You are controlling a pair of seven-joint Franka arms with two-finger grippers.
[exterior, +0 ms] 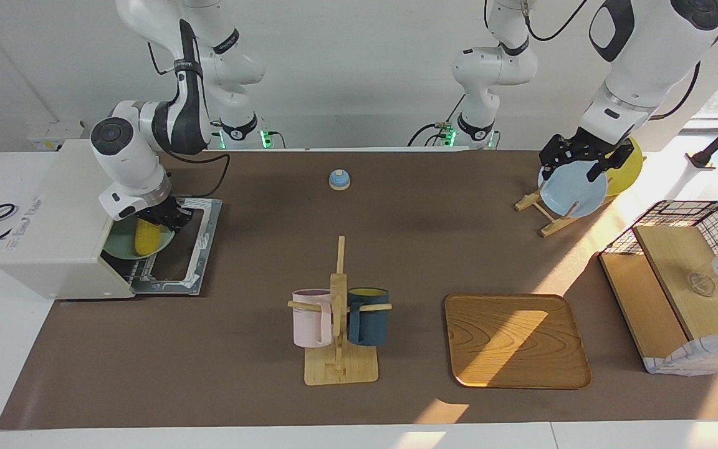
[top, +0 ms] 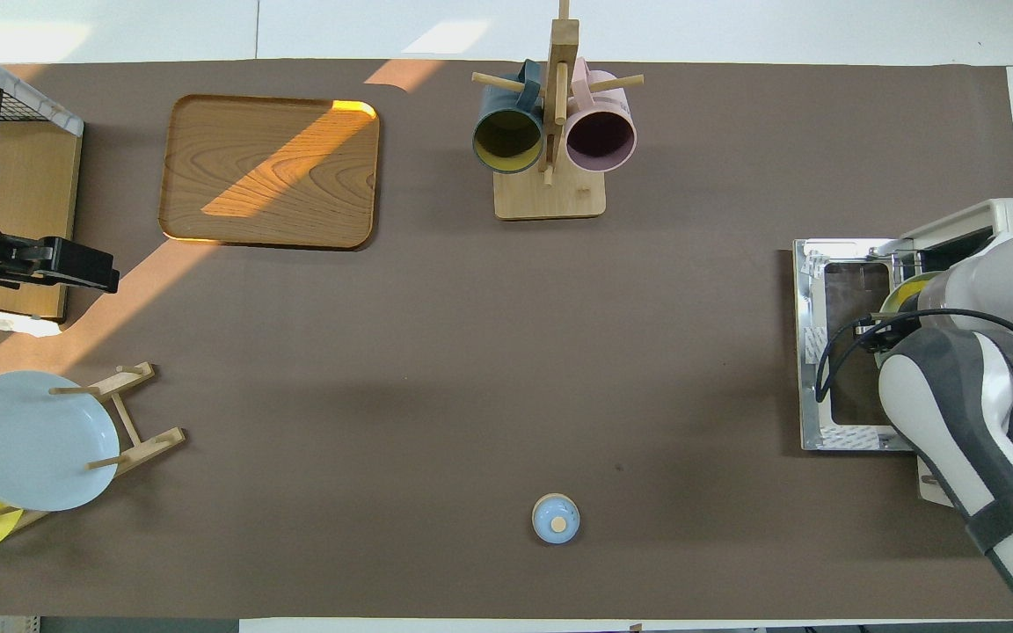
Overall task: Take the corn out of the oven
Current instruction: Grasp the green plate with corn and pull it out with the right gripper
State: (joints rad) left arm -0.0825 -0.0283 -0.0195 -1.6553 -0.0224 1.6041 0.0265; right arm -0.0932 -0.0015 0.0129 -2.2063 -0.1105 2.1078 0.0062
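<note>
The off-white oven (exterior: 53, 218) stands at the right arm's end of the table with its glass door (exterior: 192, 249) folded down flat. The yellow corn (exterior: 145, 238) lies on a green plate (exterior: 119, 248) at the oven's mouth. My right gripper (exterior: 166, 218) is closed on the plate's rim beside the corn. In the overhead view the right arm covers most of it; only a yellow sliver of the corn (top: 911, 286) shows. My left gripper (exterior: 576, 167) waits open high over the left arm's end of the table.
A mug tree (exterior: 338, 324) with a pink and a dark blue mug stands mid-table, a wooden tray (exterior: 515, 340) beside it. A small blue bell (exterior: 339, 179) sits near the robots. A plate rack and a wire-and-wood basket (exterior: 683, 280) are at the left arm's end.
</note>
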